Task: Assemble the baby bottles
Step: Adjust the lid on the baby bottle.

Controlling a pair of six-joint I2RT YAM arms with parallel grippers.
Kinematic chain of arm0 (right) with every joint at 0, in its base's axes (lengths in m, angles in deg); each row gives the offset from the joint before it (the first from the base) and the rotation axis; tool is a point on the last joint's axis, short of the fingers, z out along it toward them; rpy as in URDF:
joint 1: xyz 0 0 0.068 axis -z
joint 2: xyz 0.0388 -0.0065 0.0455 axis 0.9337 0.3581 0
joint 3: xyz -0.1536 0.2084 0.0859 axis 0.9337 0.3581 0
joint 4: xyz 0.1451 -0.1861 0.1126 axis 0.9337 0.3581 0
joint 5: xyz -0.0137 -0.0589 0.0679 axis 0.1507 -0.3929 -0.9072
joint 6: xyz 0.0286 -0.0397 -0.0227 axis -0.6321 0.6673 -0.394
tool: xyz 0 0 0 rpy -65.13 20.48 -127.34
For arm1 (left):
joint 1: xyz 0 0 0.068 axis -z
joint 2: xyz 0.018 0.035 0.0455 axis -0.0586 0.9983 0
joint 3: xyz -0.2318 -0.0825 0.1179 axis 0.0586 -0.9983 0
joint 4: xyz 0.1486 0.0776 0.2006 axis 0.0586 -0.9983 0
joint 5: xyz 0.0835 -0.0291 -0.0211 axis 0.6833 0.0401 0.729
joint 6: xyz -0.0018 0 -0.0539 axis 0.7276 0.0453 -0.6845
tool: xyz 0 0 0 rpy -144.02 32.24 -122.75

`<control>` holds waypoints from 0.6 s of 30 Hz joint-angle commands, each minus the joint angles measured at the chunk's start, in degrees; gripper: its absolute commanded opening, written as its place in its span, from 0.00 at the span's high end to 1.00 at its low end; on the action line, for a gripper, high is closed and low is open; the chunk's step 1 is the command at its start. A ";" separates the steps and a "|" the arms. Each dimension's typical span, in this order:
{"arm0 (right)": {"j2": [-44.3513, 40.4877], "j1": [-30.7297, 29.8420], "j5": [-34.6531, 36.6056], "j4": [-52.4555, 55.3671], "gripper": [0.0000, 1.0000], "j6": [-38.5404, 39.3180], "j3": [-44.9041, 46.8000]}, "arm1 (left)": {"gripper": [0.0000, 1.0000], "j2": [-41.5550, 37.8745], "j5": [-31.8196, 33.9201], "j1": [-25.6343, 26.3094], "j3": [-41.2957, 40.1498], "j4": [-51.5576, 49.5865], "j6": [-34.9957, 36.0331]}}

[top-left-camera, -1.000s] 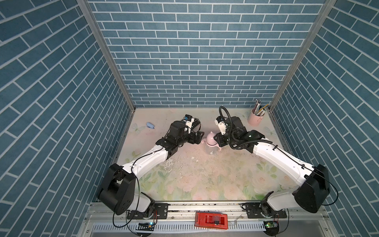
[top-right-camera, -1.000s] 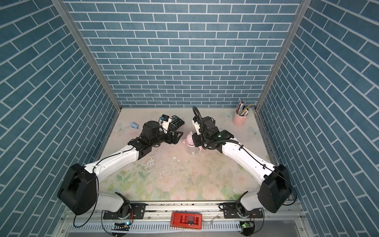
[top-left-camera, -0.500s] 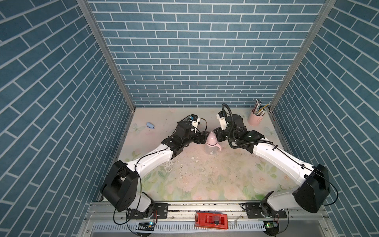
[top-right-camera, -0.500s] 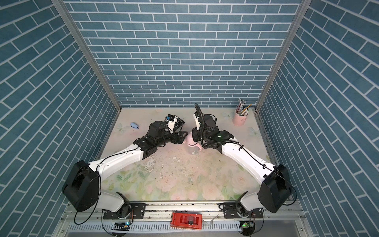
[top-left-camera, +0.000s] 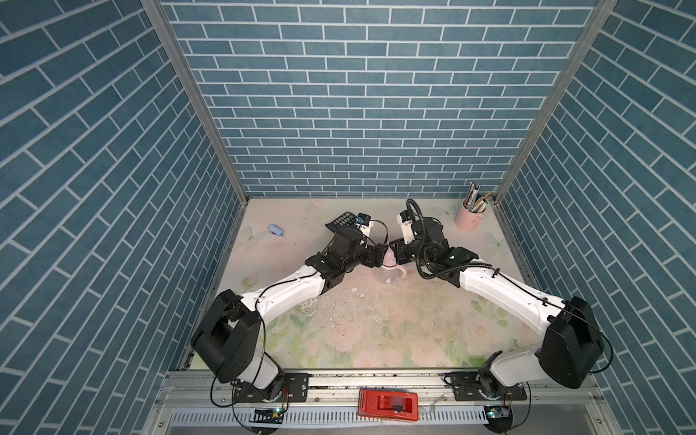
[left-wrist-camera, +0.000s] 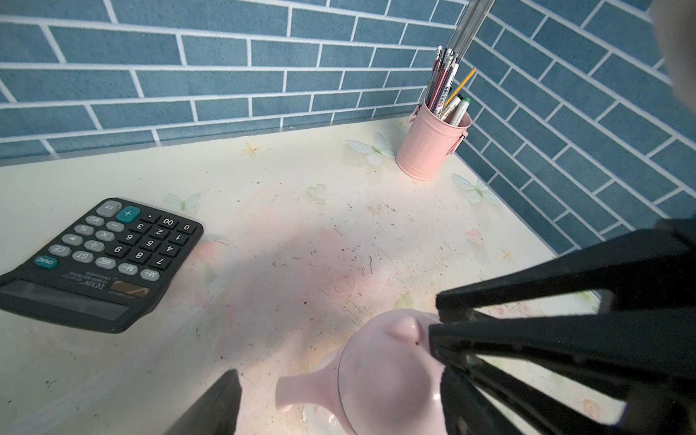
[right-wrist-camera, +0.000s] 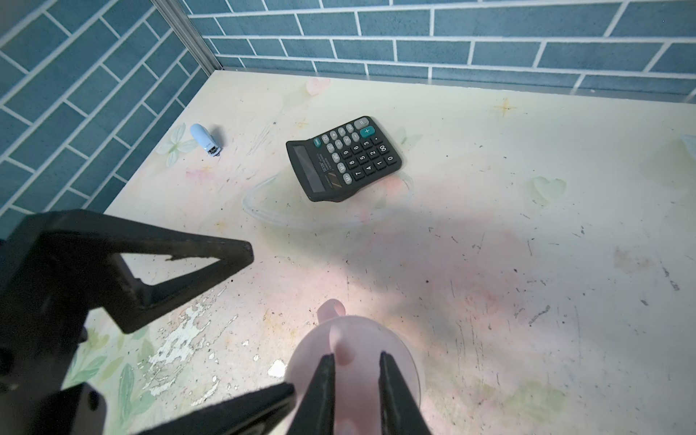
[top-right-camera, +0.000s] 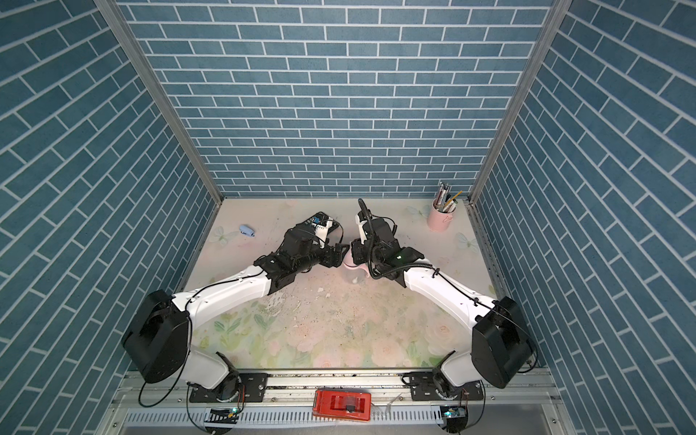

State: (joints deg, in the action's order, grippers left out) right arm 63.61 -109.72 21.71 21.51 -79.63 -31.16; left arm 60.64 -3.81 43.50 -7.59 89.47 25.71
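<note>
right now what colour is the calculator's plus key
Teal plus key, best seen in the left wrist view.

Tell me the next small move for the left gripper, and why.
Probably close the left gripper on the pink cap. Its fingers stand open with the cap between them and a gap showing, while the right gripper is part open at the cap; a hold would likely steady the bottle.
</note>
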 commanded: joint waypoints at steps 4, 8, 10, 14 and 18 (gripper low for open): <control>-0.25 0.19 -0.51 -0.57 0.77 -3.18 2.19 | 0.20 1.85 1.17 1.22 0.52 0.55 -0.19; -0.47 0.18 -0.85 -1.55 0.78 -4.58 3.72 | 0.22 2.71 1.47 1.76 0.59 0.40 -0.45; -0.99 0.10 -0.71 -2.99 0.79 -5.95 5.59 | 0.22 2.83 2.22 1.95 0.52 0.23 -0.63; -1.31 -0.20 -0.50 -6.92 0.81 -8.42 9.59 | 0.22 2.48 3.47 2.22 0.10 0.29 -0.89; -1.30 -1.16 0.88 -8.65 0.82 -9.07 11.64 | 0.23 2.53 3.72 2.52 -0.10 0.20 -0.99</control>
State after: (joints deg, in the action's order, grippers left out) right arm 61.38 -110.05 21.82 8.40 -85.70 -22.64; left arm 62.00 -1.16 45.42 -7.54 91.94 24.53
